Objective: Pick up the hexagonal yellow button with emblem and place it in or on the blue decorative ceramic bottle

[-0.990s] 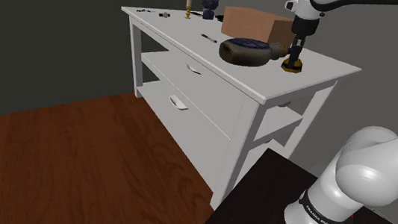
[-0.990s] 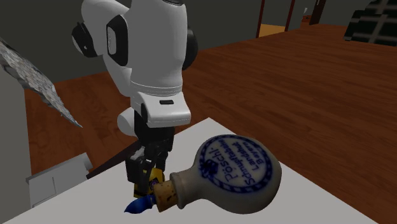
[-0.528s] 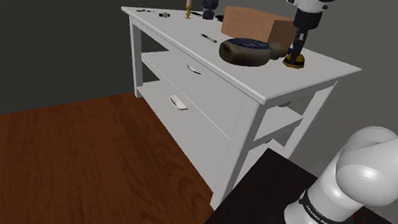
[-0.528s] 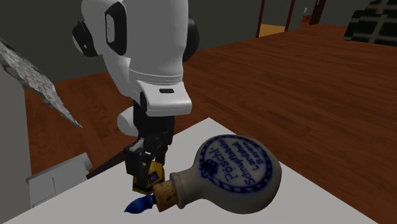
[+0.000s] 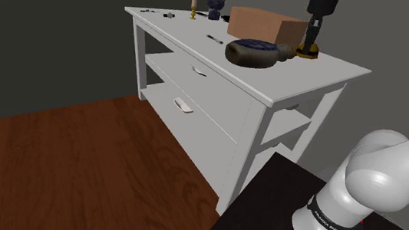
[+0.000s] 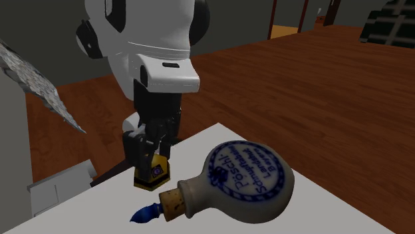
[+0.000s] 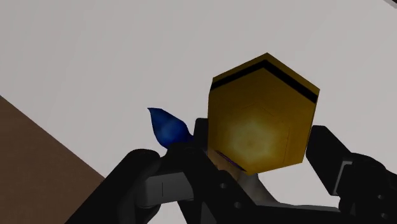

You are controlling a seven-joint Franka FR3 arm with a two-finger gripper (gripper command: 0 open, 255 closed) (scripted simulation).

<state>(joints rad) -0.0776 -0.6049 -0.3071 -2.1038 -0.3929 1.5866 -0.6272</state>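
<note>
Shoulder view: the black two-finger gripper (image 5: 309, 45) hangs over the end of the white table (image 5: 293, 86). Its jaws are narrow, clamped on the hexagonal yellow button (image 5: 309, 52). The round-bodied grey bottle with blue lettering (image 5: 251, 52) reads dark here. It lies on its side just beside the jaws, neck end toward them and body away. A brown cardboard box (image 5: 263, 21) sits behind the bottle.

Second exterior view: the button sits between the fingertips, a blue emblem on its face. It looks clear of the table top, though the gap is hard to judge. The bottle's long axis is flat on the table. Its cork neck (image 6: 174, 201) and blue stopper tip (image 6: 144, 214) are near and below the jaws, with the fat body farther off along that axis.

Wrist view: the button is clasped, with a black finger (image 7: 343, 168) at each side. The blue tip shows just beside one finger, on the table beyond.

Judgement: the mouth is corked and sideways, so the button likely goes on the body, a shift along the bottle's axis away from the neck. The curved side may let it slide off.
</note>
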